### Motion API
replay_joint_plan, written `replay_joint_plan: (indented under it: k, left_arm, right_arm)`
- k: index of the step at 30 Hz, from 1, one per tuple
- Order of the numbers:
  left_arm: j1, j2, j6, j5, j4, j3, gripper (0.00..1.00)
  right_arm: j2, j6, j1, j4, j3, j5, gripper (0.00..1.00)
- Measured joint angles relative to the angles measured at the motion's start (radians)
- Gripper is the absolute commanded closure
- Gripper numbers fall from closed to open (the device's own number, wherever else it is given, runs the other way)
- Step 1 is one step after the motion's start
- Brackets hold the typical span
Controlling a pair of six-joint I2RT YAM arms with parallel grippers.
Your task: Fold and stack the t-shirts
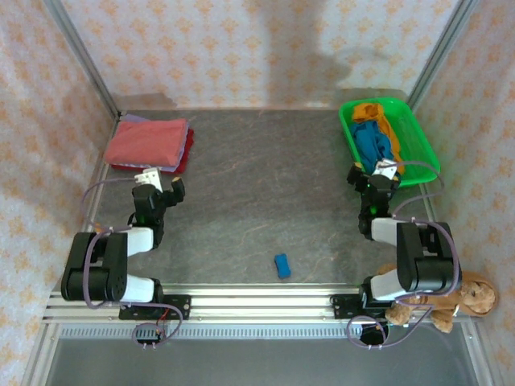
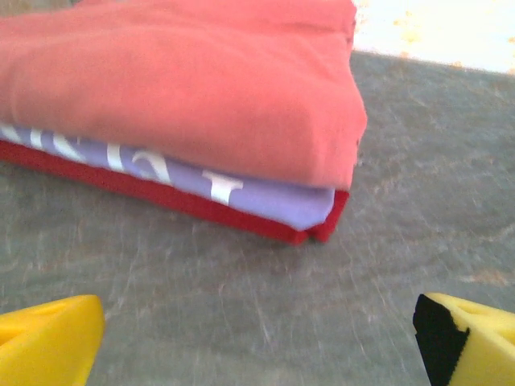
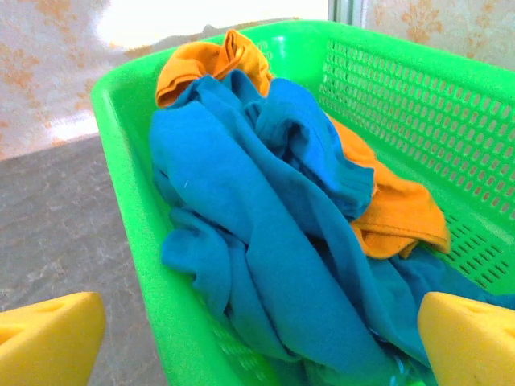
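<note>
Near edge: a brown plush teddy bear (image 1: 452, 301) sits at the right corner, just beside the right arm's base. A small hard blue block (image 1: 282, 265) lies near the front rail (image 1: 257, 299), between the arms. Beyond it, the grey mottled surface (image 1: 257, 193) runs open and flat from arm to arm.

We see the left claw (image 2: 257, 346) spread wide, its yellow fingers (image 2: 48, 342) apart from the stack's near corner. The stack sits in the far left corner. It is a soft folded salmon-pink t-shirt (image 2: 185, 88) on a lilac t-shirt (image 2: 273, 201) with white print, on a dark red t-shirt (image 2: 201, 207); the edges are not flush.

The right claw (image 3: 257, 338) is spread wide at the near end of a green perforated plastic basket (image 3: 121, 161), far right. In it a crumpled blue t-shirt (image 3: 265, 241) lies over an orange t-shirt (image 3: 394, 213). We cannot tell whether the claw touches either.
</note>
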Motion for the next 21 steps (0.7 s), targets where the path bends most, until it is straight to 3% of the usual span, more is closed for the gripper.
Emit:
replay_joint_plan:
  k: [3, 9, 21]
  left_arm:
    - [-0.030, 0.093, 0.019, -0.029, 0.057, 0.003, 0.01]
    - [-0.037, 0.097, 0.021, -0.088, 0.048, 0.026, 0.01]
    - [-0.037, 0.097, 0.055, -0.057, 0.046, 0.058, 0.01]
  right_arm:
    - [0.011, -0.005, -0.003, 0.020, 0.000, -0.014, 0.01]
    - [0.023, -0.019, -0.002, 0.015, 0.014, -0.033, 0.01]
    - [0.030, -0.031, 0.000, 0.007, 0.024, -0.042, 0.01]
